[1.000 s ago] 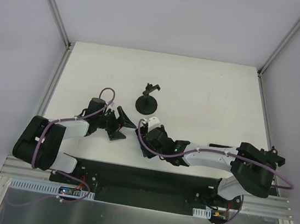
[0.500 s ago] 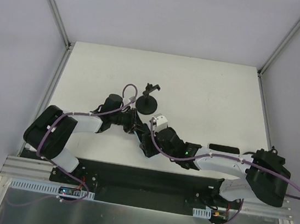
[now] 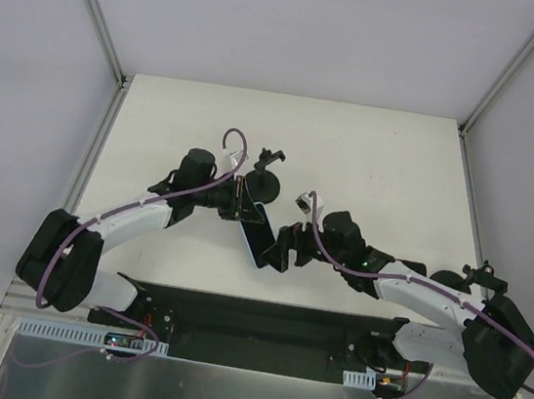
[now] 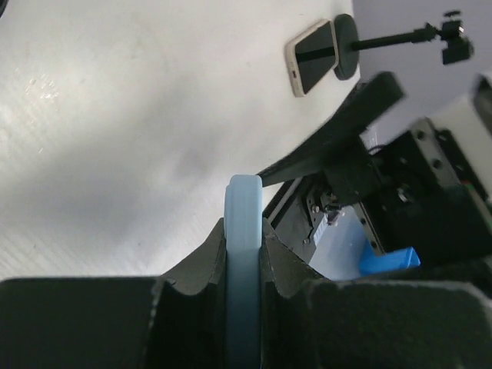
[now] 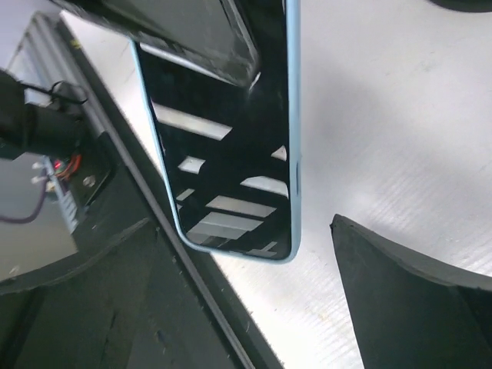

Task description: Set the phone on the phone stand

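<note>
From above, the left claw (image 3: 243, 212) clamped the blue-edged phone (image 3: 258, 235) over the counter (image 3: 370, 164), near the phone stand (image 3: 265, 182). Its wrist view gave the phone only edge-on, plus a second phone (image 4: 311, 68) lying flat beside a second stand (image 4: 344, 46). The right wrist view showed the dark screen and the right claw (image 5: 261, 296) spread wide, not touching it.

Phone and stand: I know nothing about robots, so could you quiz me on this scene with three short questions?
1. True or false: the left fingers are clamped on the phone.
2. The right fingers are: A) open, B) shut on the phone, C) shut on nothing.
3. Is the phone sitting on the phone stand yet?
Key: 1 true; 2 A; 3 no.
</note>
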{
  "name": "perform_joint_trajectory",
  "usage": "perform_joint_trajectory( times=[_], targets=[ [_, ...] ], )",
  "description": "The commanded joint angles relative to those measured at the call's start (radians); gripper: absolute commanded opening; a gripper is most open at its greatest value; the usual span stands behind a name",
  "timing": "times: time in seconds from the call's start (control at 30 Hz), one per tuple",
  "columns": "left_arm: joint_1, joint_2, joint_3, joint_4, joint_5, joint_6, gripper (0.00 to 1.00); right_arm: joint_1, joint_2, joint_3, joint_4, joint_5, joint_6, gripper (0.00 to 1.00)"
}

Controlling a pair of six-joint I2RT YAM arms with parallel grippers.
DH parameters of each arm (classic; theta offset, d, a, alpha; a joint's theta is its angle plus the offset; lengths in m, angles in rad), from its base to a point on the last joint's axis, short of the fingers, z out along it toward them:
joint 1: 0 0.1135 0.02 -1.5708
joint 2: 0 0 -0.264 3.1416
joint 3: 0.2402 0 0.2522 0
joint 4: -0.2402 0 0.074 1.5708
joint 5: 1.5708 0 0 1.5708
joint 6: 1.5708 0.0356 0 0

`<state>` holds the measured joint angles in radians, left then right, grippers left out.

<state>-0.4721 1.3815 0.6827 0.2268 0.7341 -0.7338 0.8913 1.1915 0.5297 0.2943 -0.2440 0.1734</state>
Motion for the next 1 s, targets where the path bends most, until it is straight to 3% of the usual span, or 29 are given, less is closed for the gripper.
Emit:
perform_joint_trajectory(
  times=[0.0, 0.17, 0.27, 0.3, 0.4, 0.47, 0.5, 0.57, 0.63, 0.67, 0.77, 0.83, 0.9, 0.97],
  targets=[
    [-0.023, -0.134, 0.072, -0.034, 0.121, 0.155, 0.0, -0.046, -0.065, -0.016, -0.018, -0.261, -0.017, 0.98],
    [-0.128, -0.18, 0.142, -0.03, 0.218, 0.201, 0.0, -0.049, -0.075, -0.037, 0.122, -0.432, 0.053, 0.93],
    [-0.18, -0.202, 0.178, -0.027, 0.249, 0.237, 0.0, -0.048, -0.046, -0.049, 0.266, -0.53, 0.109, 0.78],
    [-0.192, -0.209, 0.184, -0.024, 0.254, 0.256, 0.0, -0.049, -0.037, -0.065, 0.305, -0.541, 0.118, 0.63],
    [-0.224, -0.225, 0.204, -0.017, 0.277, 0.28, 0.0, -0.048, -0.046, -0.123, 0.475, -0.545, 0.173, 0.3],
    [-0.229, -0.237, 0.206, -0.007, 0.287, 0.284, 0.0, -0.048, -0.069, -0.161, 0.61, -0.538, 0.205, 0.24],
    [-0.229, -0.242, 0.204, -0.004, 0.284, 0.286, 0.0, -0.048, -0.076, -0.192, 0.638, -0.534, 0.212, 0.13],
    [-0.229, -0.256, 0.193, 0.022, 0.278, 0.271, 0.0, -0.046, -0.095, -0.212, 0.69, -0.523, 0.224, 0.01],
    [-0.23, -0.254, 0.193, 0.032, 0.275, 0.252, 0.05, -0.043, -0.107, -0.223, 0.692, -0.511, 0.222, 0.01],
    [-0.229, -0.249, 0.204, 0.028, 0.271, 0.225, 0.4, -0.042, -0.122, -0.227, 0.694, -0.502, 0.222, 0.01],
    [-0.227, -0.219, 0.225, 0.049, 0.332, 0.168, 0.69, -0.043, -0.173, -0.257, 0.698, -0.454, 0.215, 0.01],
    [-0.227, -0.193, 0.229, 0.089, 0.376, 0.128, 0.67, -0.043, -0.197, -0.263, 0.698, -0.448, 0.21, 0.01],
    [-0.227, -0.18, 0.229, 0.118, 0.406, 0.093, 0.51, -0.043, -0.225, -0.263, 0.697, -0.451, 0.218, 0.01],
    [-0.227, -0.182, 0.222, 0.131, 0.39, 0.08, 0.45, -0.045, -0.236, -0.258, 0.695, -0.462, 0.221, 0.01]
  ],
)
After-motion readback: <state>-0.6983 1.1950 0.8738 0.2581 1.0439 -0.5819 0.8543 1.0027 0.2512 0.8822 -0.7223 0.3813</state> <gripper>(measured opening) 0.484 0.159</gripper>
